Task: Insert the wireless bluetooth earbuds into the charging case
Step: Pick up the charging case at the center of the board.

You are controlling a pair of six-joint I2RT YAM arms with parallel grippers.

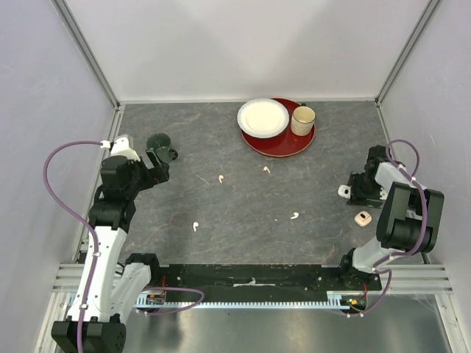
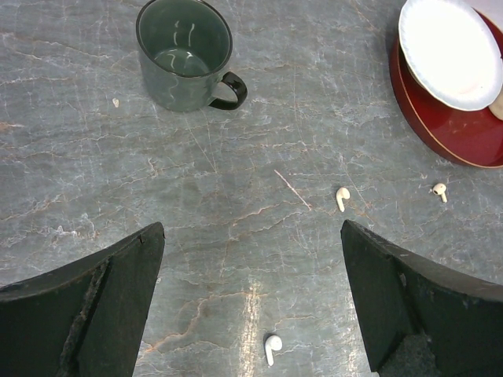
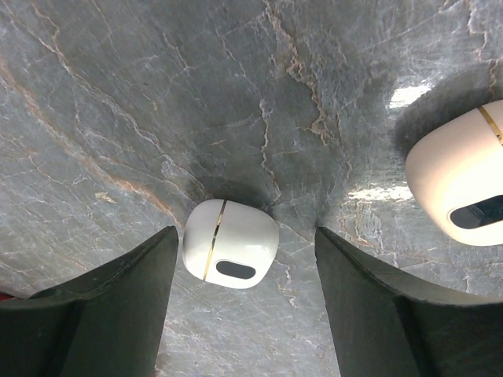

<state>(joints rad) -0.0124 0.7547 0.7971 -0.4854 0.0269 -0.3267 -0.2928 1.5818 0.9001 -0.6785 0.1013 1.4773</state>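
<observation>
From above, the four tiny white plastic earbuds are lying scattered in the middle of the grey stone-patterned table, well apart from each other. A small white rounded charging case is sitting at the right side, just beside the right jaws, with a second similar case nearer the arm bases. The left jaws are hanging near a dark green enamel mug.

Through the left wrist camera, I am seeing the left jaws spread fully and holding nothing. Three earbuds are lying ahead of them on the table.

Through the right wrist camera, the right jaws are standing well open on either side of the charging case and gripping nothing yet. The case is resting on the table with its gold seam shut.

I am judging the step in hand to be taking hold of this case. To do it well, I am planning to centre it between the fingers, since it is sitting closer to one finger, then close gently across its flat sides, keeping clear of the seam so the lid can open.
</observation>
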